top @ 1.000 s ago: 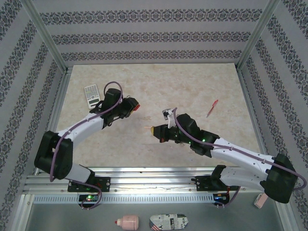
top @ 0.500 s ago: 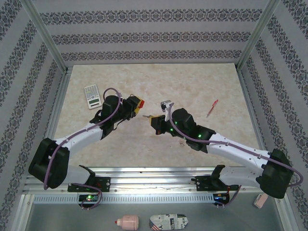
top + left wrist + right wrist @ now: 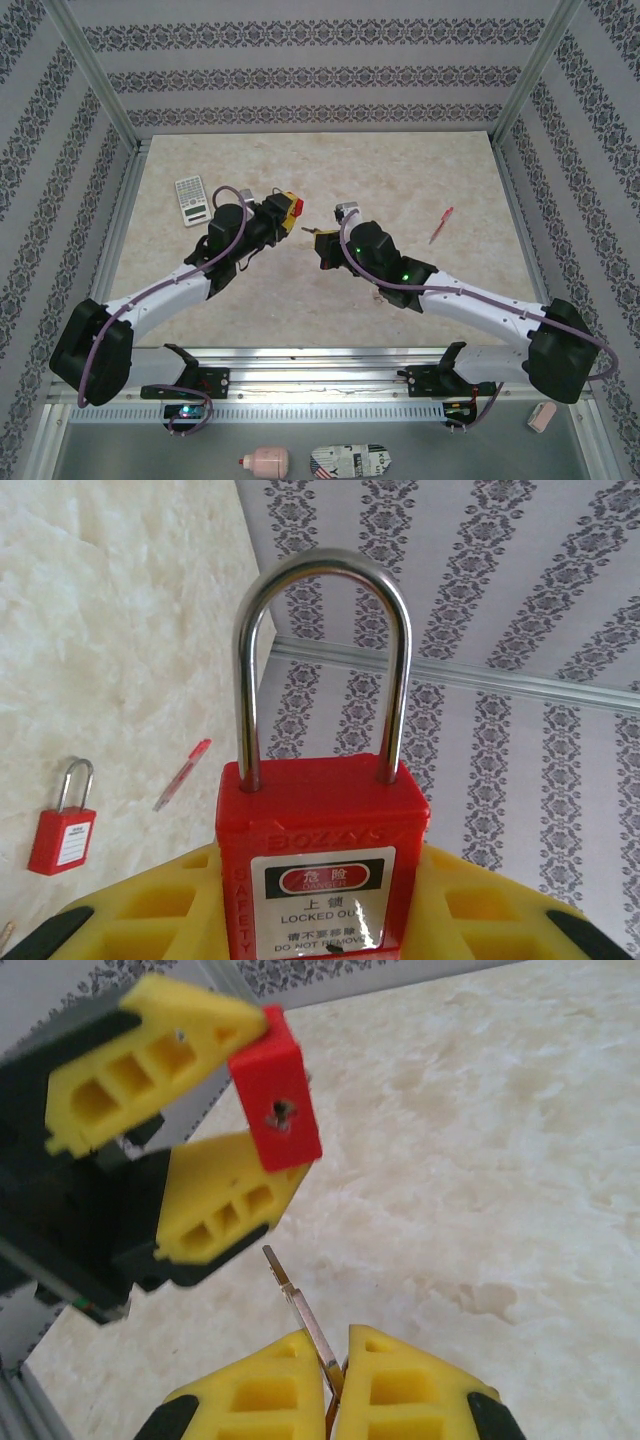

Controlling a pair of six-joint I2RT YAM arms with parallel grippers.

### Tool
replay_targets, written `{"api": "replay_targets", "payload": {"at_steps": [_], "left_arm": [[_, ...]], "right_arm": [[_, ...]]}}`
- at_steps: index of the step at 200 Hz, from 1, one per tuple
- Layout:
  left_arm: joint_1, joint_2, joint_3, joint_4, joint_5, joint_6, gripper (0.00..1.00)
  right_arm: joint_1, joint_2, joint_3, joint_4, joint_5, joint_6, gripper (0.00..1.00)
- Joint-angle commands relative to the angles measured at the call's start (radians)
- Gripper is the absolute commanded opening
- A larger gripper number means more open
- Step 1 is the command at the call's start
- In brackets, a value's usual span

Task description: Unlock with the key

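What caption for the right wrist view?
Right gripper aims key at keyhole of red padlock held in left gripper.

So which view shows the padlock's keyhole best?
The right wrist view: the keyhole faces the camera on the underside of the red padlock, with the key just below. The left wrist view gives the padlock's label and shackle; the top view, a small red patch.
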Motion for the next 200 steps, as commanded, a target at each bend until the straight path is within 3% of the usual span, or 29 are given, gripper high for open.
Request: {"api": "replay_targets", "payload": {"at_steps": [1, 200], "left_arm": [[-0.018, -0.014, -0.012, 0.07, -0.028, -0.038, 0.0], [-0.055, -0.002, 0.014, 0.057, -0.041, -0.059, 0.0]], "right_arm": [[-0.007, 0.009, 0.039, 0.085, 0.049, -0.035, 0.0], [-0.037, 0.067, 0.048, 0.088, 0.057, -0.073, 0.0]]}}
